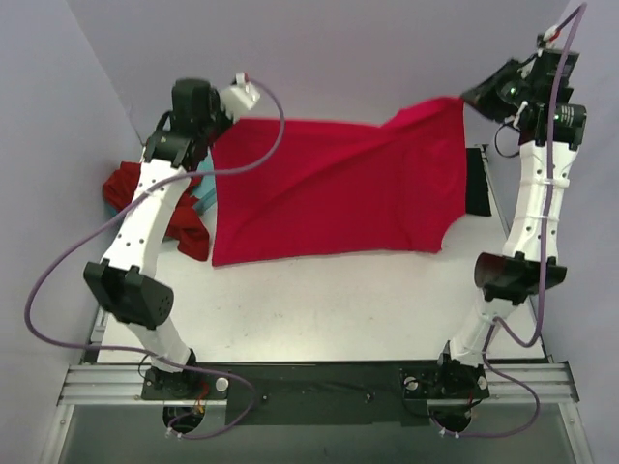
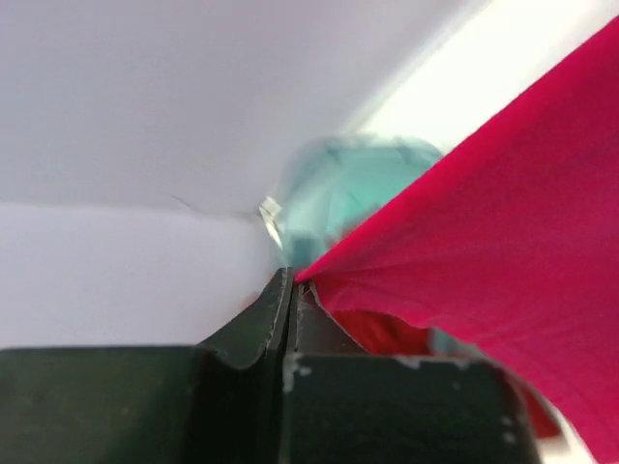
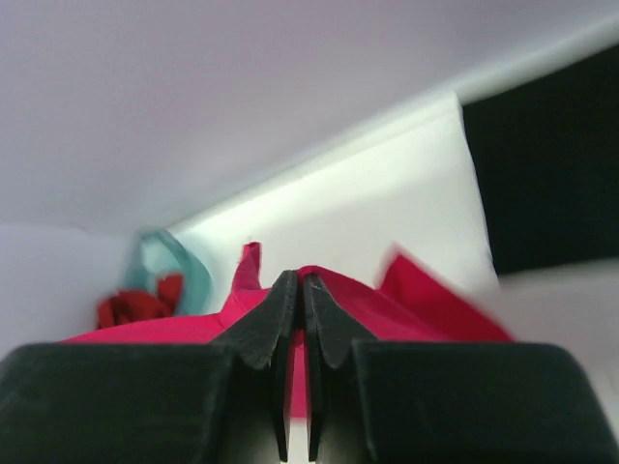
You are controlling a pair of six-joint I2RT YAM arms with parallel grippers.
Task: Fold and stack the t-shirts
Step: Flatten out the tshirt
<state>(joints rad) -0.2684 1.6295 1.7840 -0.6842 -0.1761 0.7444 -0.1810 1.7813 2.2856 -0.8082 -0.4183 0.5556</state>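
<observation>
The crimson-pink t-shirt is spread wide over the far half of the table, held up at two far corners. My left gripper is shut on its far left corner; in the left wrist view the cloth runs out of the shut jaws. My right gripper is shut on its far right corner, lifted above the table; the cloth shows between the jaws. The brick-red t-shirt lies crumpled at the left, partly under my left arm. The black t-shirt lies at the right edge, partly covered.
A teal plastic tub stands at the left beside the brick-red shirt; it also shows blurred in the left wrist view and the right wrist view. Grey walls close the left, far and right sides. The white table extends toward the arm bases.
</observation>
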